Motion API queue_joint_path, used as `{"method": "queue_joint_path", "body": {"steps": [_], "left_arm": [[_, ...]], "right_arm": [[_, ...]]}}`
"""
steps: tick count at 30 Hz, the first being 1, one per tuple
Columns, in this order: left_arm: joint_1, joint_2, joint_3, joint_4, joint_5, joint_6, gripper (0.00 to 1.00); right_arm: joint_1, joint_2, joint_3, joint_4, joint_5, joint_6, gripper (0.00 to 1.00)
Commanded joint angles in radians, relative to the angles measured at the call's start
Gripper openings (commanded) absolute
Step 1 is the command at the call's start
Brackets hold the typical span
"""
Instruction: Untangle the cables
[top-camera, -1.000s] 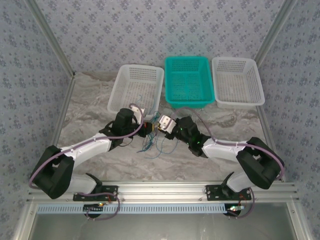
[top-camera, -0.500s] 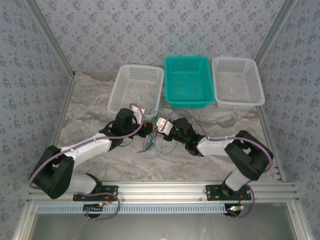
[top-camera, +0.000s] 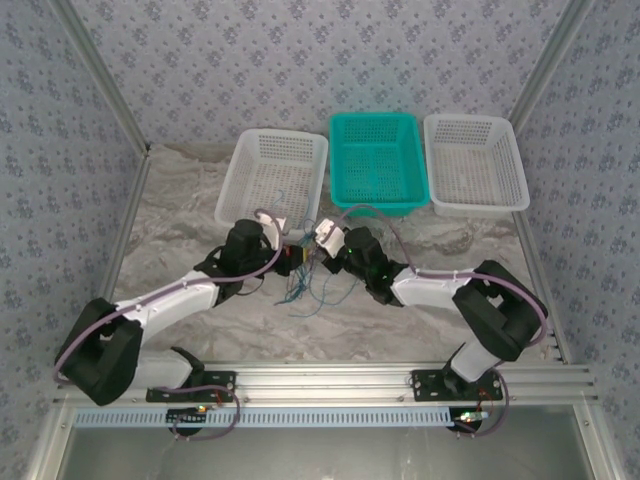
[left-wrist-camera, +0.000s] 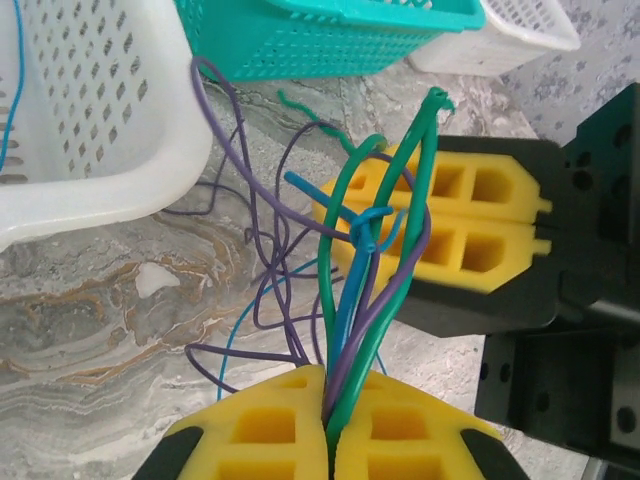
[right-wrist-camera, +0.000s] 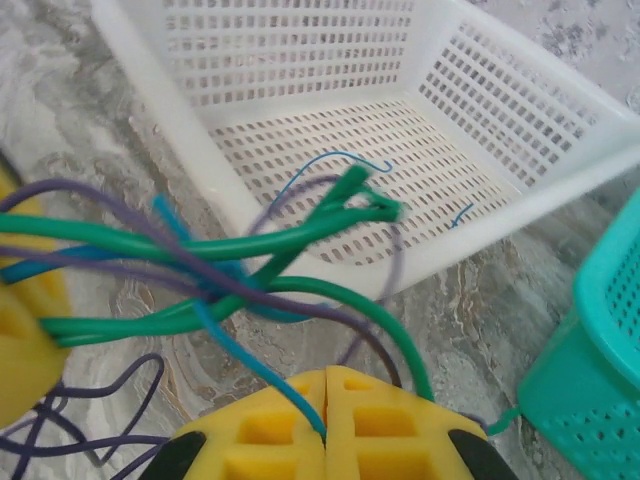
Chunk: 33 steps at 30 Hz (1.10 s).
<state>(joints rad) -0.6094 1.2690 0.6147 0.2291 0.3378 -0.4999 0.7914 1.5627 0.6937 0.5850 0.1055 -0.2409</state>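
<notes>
The left gripper (left-wrist-camera: 328, 405) was noted clamped on the tangled cables (left-wrist-camera: 350, 300) at bottom centre of the left wrist view. The right gripper (right-wrist-camera: 325, 400) was clamped on just the blue strand, a blue knot (left-wrist-camera: 365, 222) lying just beside it. A slow, gentle separation was judged best, so the knot would be loosened, not tightened.

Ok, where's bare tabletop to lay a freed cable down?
Free: the table left of the left arm, and the near strip between it and the right arm. Crowded: the middle, where left hand and right hand pinch the cables.
</notes>
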Motion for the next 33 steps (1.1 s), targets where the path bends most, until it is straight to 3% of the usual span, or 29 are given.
{"method": "queue_joint_path", "body": {"steps": [1, 11, 16, 21, 25, 28, 31, 33], "left_arm": [[0.039, -0.087, -0.032, 0.078, -0.02, -0.054, 0.0], [0.123, -0.207, -0.039, 0.082, 0.009, -0.134, 0.0], [0.152, -0.229, -0.076, 0.089, 0.004, -0.155, 0.0], [0.152, -0.242, -0.074, 0.062, 0.044, -0.128, 0.0], [0.151, -0.244, -0.062, -0.014, 0.057, -0.077, 0.0], [0.151, -0.25, -0.07, -0.059, 0.029, -0.054, 0.0], [0.144, -0.224, -0.064, -0.052, 0.078, -0.023, 0.0], [0.113, -0.194, -0.039, -0.067, 0.107, 0.015, 0.0]], "right_arm": [[-0.02, -0.058, 0.004, -0.162, 0.219, 0.218, 0.0], [-0.1, -0.15, 0.017, -0.674, 0.576, 0.786, 0.0], [-0.18, -0.193, 0.003, -0.779, 0.594, 0.933, 0.0], [-0.22, -0.232, 0.0, -0.814, 0.589, 0.956, 0.0], [-0.309, -0.26, 0.041, -1.019, 0.58, 1.106, 0.0], [-0.37, -0.327, 0.003, -0.951, 0.488, 1.04, 0.0], [-0.392, -0.414, -0.091, -0.64, 0.132, 0.784, 0.0], [-0.385, -0.431, -0.099, -0.587, -0.129, 0.684, 0.0]]}}
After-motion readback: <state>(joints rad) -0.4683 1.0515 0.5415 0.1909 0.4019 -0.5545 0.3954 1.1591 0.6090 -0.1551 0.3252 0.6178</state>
